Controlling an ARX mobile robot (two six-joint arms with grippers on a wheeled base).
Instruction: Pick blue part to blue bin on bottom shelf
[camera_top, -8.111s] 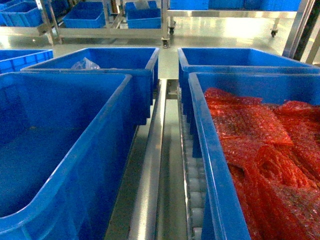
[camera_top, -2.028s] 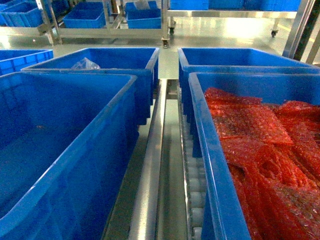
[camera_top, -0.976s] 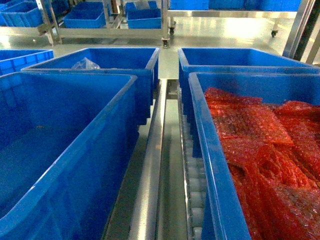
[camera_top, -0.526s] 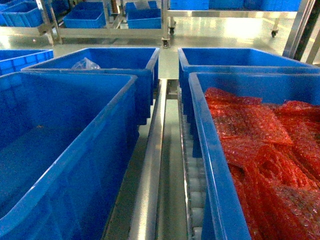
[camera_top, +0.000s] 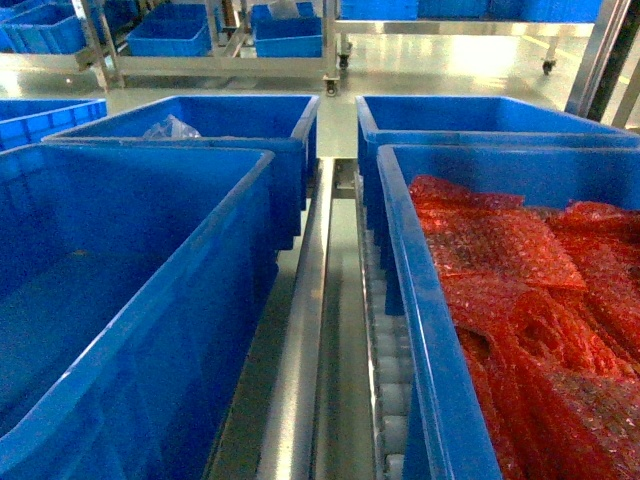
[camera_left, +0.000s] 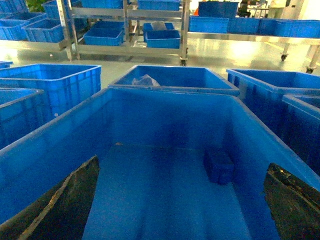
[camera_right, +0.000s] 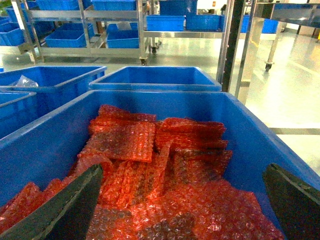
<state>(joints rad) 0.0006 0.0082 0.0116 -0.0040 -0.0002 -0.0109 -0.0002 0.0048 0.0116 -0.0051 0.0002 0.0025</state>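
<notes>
Beyond the near bins, steel racks (camera_top: 215, 45) loaded with blue crates stand on a glossy floor. We look down on a shiny rail (camera_top: 300, 350) and white roller track (camera_top: 385, 350) running between two rows of blue bins. Our left gripper (camera_left: 182, 210) hangs over the near left blue bin (camera_left: 165, 107), its jaws spread wide and holding nothing. On that bin's floor, near the right wall, lies the blue part (camera_left: 218, 166), a small dark-blue block. Our right gripper (camera_right: 180, 212) hangs with its jaws likewise spread over the neighbouring bin (camera_right: 165, 97), which is filled with red bubble wrap sheets (camera_right: 165, 165). Behind the left bin, another bin holds a clear plastic bag (camera_left: 145, 80).
</notes>
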